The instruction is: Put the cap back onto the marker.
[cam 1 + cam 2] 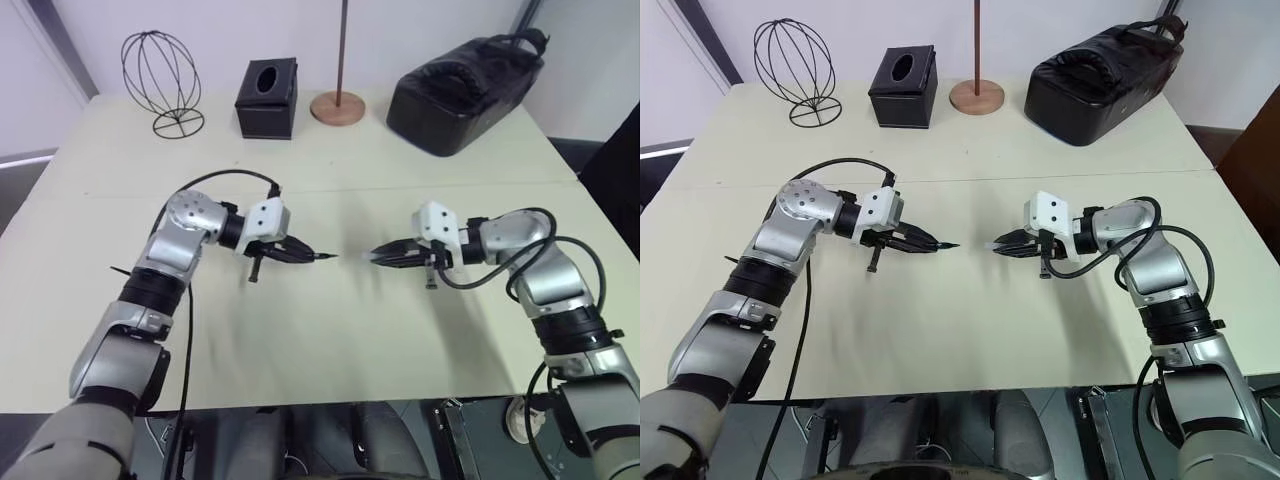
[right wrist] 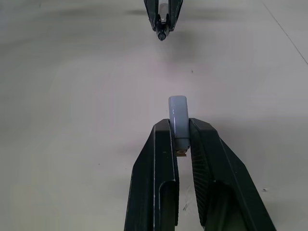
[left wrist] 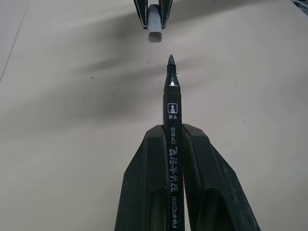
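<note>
Marker (image 3: 172, 139) clamped in L hand (image 1: 312, 256), cap (image 2: 177, 118) in R hand (image 1: 378, 257), tips apart.

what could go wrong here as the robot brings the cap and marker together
1. The marker tip and the cap opening face each other across a gap above the table; a slight misalignment could jam the tip against the cap's rim.
2. The right gripper pinches only the cap's back end, so pushing may tilt it or pop it out.
3. The left gripper holds a thin barrel that could slide back.
</note>
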Controlling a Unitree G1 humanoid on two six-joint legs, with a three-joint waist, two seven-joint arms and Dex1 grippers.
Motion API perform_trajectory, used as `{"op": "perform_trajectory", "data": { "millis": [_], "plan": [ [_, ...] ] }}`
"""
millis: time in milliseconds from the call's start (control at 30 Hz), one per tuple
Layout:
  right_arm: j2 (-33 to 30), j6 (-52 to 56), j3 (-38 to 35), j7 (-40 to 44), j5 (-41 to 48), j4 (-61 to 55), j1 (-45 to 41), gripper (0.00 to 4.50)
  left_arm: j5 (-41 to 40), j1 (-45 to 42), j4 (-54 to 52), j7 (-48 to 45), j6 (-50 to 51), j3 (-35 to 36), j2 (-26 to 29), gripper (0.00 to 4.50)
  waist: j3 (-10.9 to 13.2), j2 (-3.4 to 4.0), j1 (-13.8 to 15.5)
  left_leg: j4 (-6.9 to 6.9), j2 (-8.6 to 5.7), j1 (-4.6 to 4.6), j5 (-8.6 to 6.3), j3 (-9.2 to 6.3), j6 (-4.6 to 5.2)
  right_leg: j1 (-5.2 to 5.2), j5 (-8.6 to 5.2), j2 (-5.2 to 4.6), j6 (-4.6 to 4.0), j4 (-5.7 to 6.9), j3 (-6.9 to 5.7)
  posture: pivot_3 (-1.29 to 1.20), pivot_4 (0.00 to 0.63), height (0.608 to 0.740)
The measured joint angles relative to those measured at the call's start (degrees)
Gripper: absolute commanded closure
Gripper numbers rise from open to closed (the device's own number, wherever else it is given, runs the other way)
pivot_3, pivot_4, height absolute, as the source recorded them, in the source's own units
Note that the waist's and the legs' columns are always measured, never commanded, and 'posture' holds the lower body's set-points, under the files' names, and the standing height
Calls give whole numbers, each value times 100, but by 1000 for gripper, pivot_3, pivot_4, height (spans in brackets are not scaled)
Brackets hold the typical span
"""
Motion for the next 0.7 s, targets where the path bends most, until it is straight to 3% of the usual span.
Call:
{"op": "perform_trajectory", "data": {
  "millis": [700],
  "plan": [
    [253,463,133,-215,221,-533,-1,4453,101,2,-31,126,60,-16,-241,4500,0,0,22,0,0,0,0,-1,0,0,0,1,0,0,0,0,150,740]
  ]
}}
